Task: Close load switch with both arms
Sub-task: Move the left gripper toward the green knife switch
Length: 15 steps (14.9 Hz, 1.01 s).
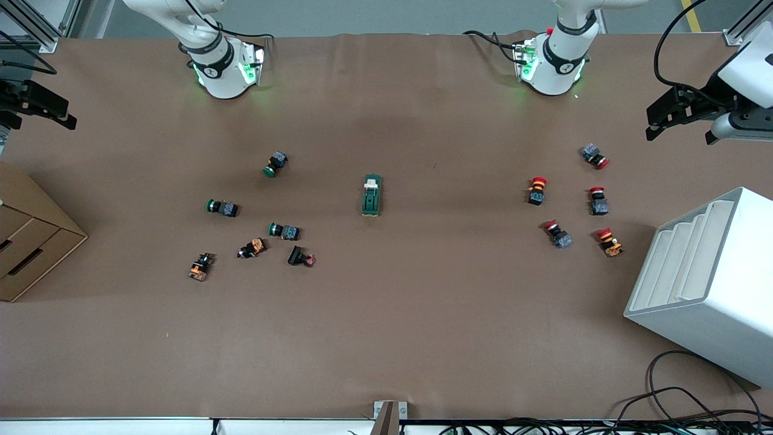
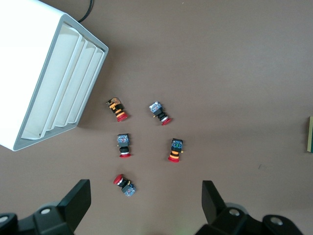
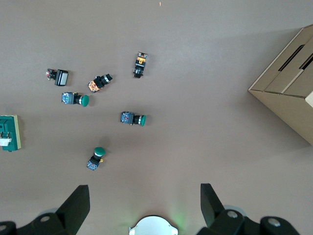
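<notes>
The load switch (image 1: 371,196), a dark green block with a white lever piece on top, lies in the middle of the brown table. It shows at the edge of the right wrist view (image 3: 10,133), and only a sliver shows in the left wrist view (image 2: 310,134). My left gripper (image 1: 658,118) is open and empty, high over the left arm's end of the table, above the red push buttons (image 2: 145,203). My right gripper (image 1: 45,109) is open and empty, high over the right arm's end (image 3: 144,205). Both are well apart from the switch.
Several red-capped push buttons (image 1: 567,205) lie toward the left arm's end, beside a white slotted rack (image 1: 706,284). Several green and dark push buttons (image 1: 259,223) lie toward the right arm's end, beside a cardboard box (image 1: 30,241).
</notes>
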Motion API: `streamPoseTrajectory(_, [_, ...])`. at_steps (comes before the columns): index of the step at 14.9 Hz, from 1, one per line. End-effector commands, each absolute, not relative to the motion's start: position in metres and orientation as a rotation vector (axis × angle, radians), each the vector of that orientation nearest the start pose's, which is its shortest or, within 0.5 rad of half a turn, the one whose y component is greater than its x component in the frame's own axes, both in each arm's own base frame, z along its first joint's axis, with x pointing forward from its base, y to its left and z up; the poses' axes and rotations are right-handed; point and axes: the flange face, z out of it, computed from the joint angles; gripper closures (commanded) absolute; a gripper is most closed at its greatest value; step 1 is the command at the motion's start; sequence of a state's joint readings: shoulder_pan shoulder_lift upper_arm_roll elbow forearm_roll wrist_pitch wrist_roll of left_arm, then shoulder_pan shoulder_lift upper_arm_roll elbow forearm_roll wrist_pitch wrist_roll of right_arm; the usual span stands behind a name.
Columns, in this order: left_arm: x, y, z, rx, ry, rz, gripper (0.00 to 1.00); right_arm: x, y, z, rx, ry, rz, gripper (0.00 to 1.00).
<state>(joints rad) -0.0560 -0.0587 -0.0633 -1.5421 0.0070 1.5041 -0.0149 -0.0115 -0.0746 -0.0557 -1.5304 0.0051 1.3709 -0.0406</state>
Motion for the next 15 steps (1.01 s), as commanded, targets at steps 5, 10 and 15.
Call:
streamPoseTrajectory(5, [0.527,-0.071,0.669,-3.121,0.195,-0.025,0.00,0.502,-0.031,0.668,-3.111,0.052,0.096,0.00])
streamPoseTrajectory(10, [0.529,-0.134,0.664,-3.160,0.337,-0.060,0.00,0.502,-0.030,0.668,-3.113,0.048,0.099,0.00])
streamPoseTrajectory(15, [0.520,-0.217,0.646,-3.167,0.446,-0.077,0.00,0.502,-0.029,0.668,-3.113,0.045,0.097,0.00])
